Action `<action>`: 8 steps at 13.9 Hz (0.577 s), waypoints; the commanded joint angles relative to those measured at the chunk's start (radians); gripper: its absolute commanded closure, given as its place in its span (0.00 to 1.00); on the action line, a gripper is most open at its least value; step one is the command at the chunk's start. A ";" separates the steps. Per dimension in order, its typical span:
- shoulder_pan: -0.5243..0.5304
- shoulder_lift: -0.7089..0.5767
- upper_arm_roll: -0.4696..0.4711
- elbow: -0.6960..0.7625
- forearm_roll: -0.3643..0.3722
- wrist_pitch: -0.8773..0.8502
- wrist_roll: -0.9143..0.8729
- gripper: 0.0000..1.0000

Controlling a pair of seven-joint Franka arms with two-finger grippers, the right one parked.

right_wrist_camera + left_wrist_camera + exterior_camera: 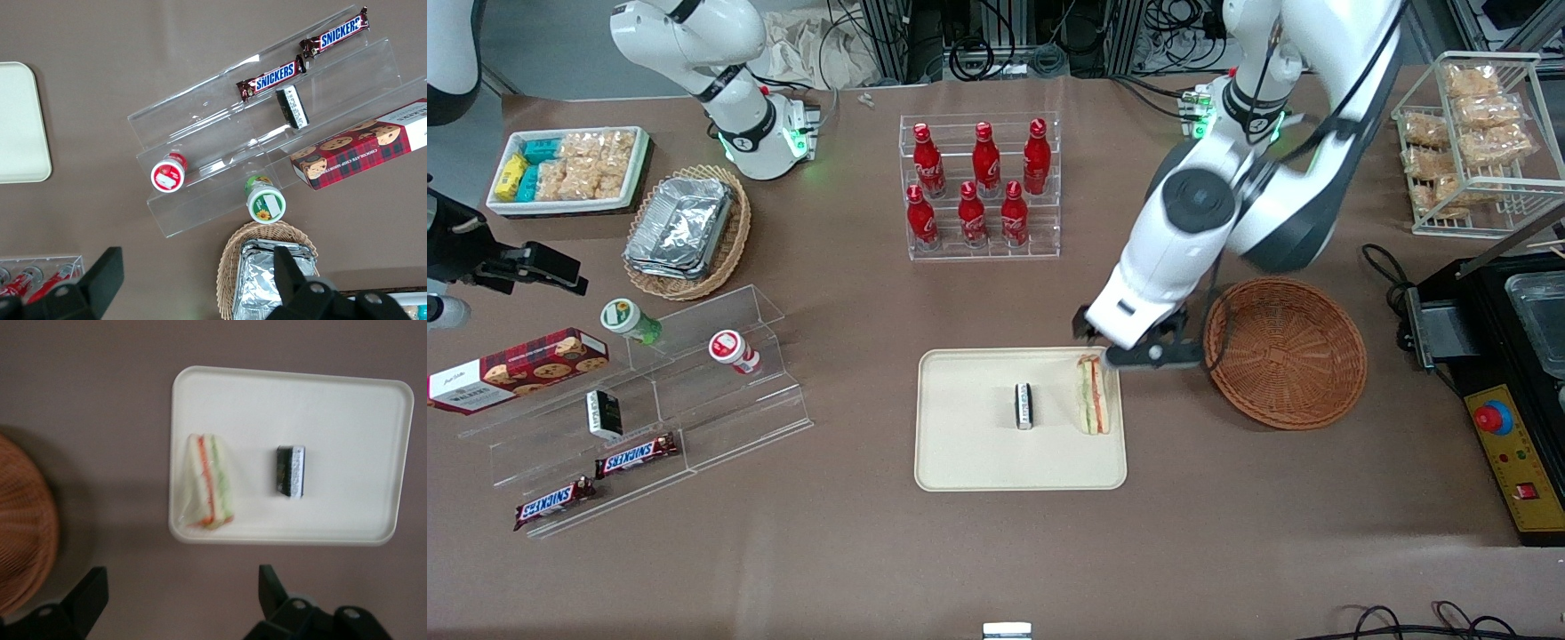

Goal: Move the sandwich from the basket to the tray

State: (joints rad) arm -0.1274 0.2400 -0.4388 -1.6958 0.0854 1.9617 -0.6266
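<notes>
The sandwich, a white-bread wedge with orange, red and green layers, lies on the cream tray near the tray's edge closest to the basket. The round reddish-brown wicker basket stands beside the tray with nothing showing inside it. My gripper hangs above the table just off the tray's edge, farther from the front camera than the sandwich. It is open, with nothing between its fingers.
A small dark wrapped packet lies in the middle of the tray. A clear rack of red bottles stands farther back. Toward the parked arm's end are clear acrylic shelves with snacks. A black machine stands at the working arm's end.
</notes>
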 commanded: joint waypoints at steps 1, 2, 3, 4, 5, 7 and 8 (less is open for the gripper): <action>0.014 -0.160 0.133 -0.018 -0.087 -0.198 0.219 0.00; 0.017 -0.194 0.184 0.002 -0.098 -0.281 0.310 0.00; 0.015 -0.217 0.251 0.022 -0.098 -0.349 0.376 0.00; 0.015 -0.238 0.308 0.034 -0.098 -0.391 0.440 0.00; 0.015 -0.260 0.362 0.038 -0.098 -0.408 0.508 0.00; 0.017 -0.289 0.414 0.038 -0.098 -0.417 0.547 0.00; 0.018 -0.286 0.414 0.054 -0.098 -0.417 0.545 0.00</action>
State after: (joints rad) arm -0.1007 -0.0422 -0.0260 -1.6663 0.0026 1.5669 -0.0913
